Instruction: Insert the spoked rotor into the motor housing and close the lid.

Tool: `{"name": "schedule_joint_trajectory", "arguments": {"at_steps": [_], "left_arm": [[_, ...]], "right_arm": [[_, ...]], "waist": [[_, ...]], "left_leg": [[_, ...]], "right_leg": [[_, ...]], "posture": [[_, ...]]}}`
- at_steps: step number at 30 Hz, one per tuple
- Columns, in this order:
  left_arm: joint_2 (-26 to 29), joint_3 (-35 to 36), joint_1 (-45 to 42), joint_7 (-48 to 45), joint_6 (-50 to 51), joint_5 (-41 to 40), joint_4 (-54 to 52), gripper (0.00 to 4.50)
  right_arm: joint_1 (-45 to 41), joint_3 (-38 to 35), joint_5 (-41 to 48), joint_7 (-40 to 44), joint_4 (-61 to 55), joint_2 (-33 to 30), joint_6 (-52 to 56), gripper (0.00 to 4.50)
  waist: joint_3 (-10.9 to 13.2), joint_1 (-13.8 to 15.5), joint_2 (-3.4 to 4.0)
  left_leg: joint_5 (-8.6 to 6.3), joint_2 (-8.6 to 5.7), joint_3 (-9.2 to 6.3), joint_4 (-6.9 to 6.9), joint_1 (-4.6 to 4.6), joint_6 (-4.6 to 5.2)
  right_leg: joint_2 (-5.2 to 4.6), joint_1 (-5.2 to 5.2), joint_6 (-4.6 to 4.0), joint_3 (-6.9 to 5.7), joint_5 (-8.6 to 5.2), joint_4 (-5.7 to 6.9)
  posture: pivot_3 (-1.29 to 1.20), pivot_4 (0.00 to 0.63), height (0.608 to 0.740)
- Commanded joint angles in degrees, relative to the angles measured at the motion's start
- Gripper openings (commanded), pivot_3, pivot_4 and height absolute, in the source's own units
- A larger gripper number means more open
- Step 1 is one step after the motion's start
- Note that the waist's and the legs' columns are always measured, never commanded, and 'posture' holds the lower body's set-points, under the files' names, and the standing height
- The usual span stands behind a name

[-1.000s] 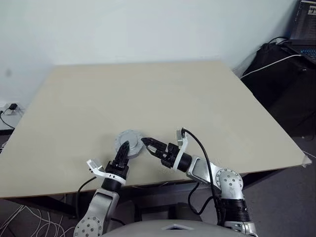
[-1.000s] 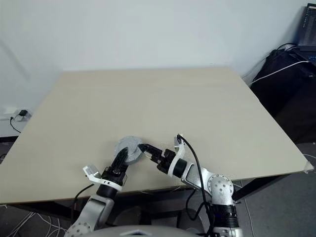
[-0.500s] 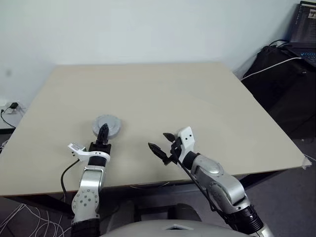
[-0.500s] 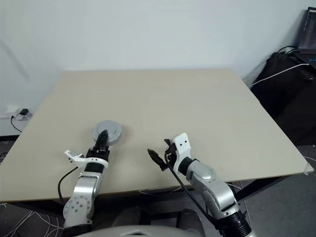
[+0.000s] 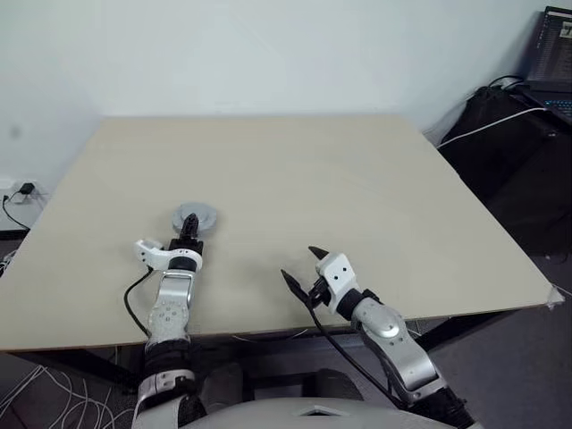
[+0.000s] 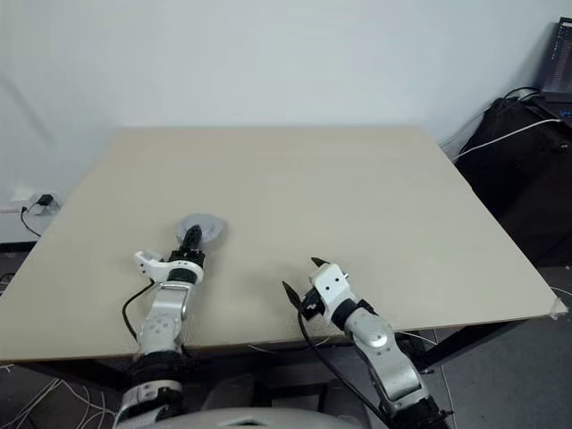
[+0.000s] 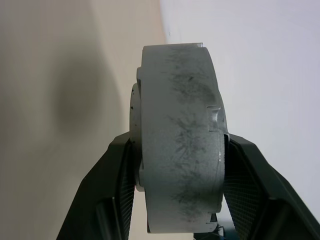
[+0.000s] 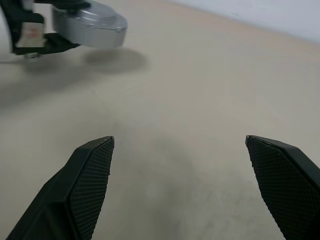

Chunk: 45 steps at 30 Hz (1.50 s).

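A pale beige counter (image 5: 295, 179) stands against a plain white wall, with a dark bag (image 5: 514, 134) and a white cable on the robot's right and a wall socket (image 5: 20, 194) with a plug low on its left; part of a laptop screen (image 5: 556, 36) shows at the far right corner, its text too small to read. The left gripper (image 5: 189, 231) is clamped on the closed motor housing (image 5: 196, 217), a round grey puck held flat over the counter's near left part, with its shadow on the counter below it. In the left wrist view the two black fingers (image 7: 120, 185) press the housing's flat faces, one on the lid side, one on the opposite side; the grey rim is smudged with dark marks and carries no readable label or writing. The lid (image 8: 90, 15) is shut on the housing, its raised centre visible from the right wrist view. The right gripper (image 5: 299, 265) hangs over the near middle of the counter, well apart from the housing, its fingers (image 8: 90, 175) spread wide with nothing between them.
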Motion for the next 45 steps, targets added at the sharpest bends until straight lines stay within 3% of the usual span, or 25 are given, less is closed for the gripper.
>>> {"name": "schedule_joint_trajectory", "arguments": {"at_steps": [1, 11, 22, 28, 30, 41, 45], "left_arm": [[0.21, 0.41, -5.34, -2.76, -0.03, 2.47, 2.37, 2.08], [1.6, 4.63, -16.97, 0.87, -2.49, 10.6, 18.41, 2.08], [2.29, 5.98, -20.24, 3.45, -2.59, 18.36, 25.68, 2.08], [1.01, 6.98, -16.53, 4.76, -1.0, 18.8, 21.23, 4.07], [0.32, 7.07, -14.32, 5.86, -0.12, 18.67, 18.18, 4.47], [-3.67, 6.1, 0.36, 10.95, 7.51, 16.89, -1.55, 4.47], [-2.61, 1.44, 8.85, 9.13, 13.17, 17.36, -11.18, 4.47]], "right_arm": [[0.03, -1.06, -2.17, -0.12, -1.44, -0.1, -2.25, 4.5], [0.82, -1.72, -4.3, -0.88, -1.84, 1.34, -1.85, 4.5], [0.67, -1.69, -5.02, -0.51, -1.83, 2.7, 0.03, 4.5], [0.61, -1.79, -5.47, -0.34, -1.73, 3.38, 0.67, 4.5], [0.6, -1.81, -5.61, -0.35, -1.66, 3.59, 0.77, 4.5], [0.51, -1.92, -4.67, 0.52, -1.72, 4.61, 2.53, 4.5], [0.72, -2.12, -4.59, 0.94, -2.41, 4.62, 3.1, 4.5]], "waist": [[0.01, -0.04, -0.01], [0.02, -0.04, -0.05], [0.01, -0.01, -0.08], [-0.16, -0.17, -0.03], [-0.26, -0.61, 0.0], [-0.49, -1.74, -0.06], [-0.59, -1.93, 0.01]], "left_leg": [[0.0, 0.0, 0.0, 0.0, 0.0, 0.0], [0.05, -0.01, -0.01, 0.04, 0.0, 0.11], [0.09, -0.03, -0.01, 0.07, 0.05, 0.18], [0.11, -0.02, 0.01, 0.07, 0.17, 0.18], [0.11, -0.01, 0.01, 0.05, 0.21, 0.18], [0.11, 0.05, 0.1, -0.15, 0.52, 0.17], [0.1, 0.06, 0.12, -0.26, 0.69, 0.14]], "right_leg": [[0.0, 0.0, 0.0, 0.0, 0.0, 0.0], [0.01, 0.03, 0.06, -0.01, 0.04, 0.01], [-0.02, 0.12, 0.07, 0.0, 0.16, 0.01], [-0.08, 0.17, 0.04, 0.02, 0.28, 0.01], [-0.07, 0.18, 0.02, 0.08, 0.28, 0.01], [-0.04, 0.28, -0.25, 0.28, 0.31, 0.03], [-0.14, 0.32, -0.15, 0.39, 0.21, 0.07]], "posture": [[0.0, 0.0, 0.74], [0.0, 0.0, 0.74], [0.0, 0.0, 0.74], [0.0, 0.0, 0.74], [0.0, 0.0, 0.74], [0.0, 0.0, 0.74], [0.0, 0.0, 0.74]]}}
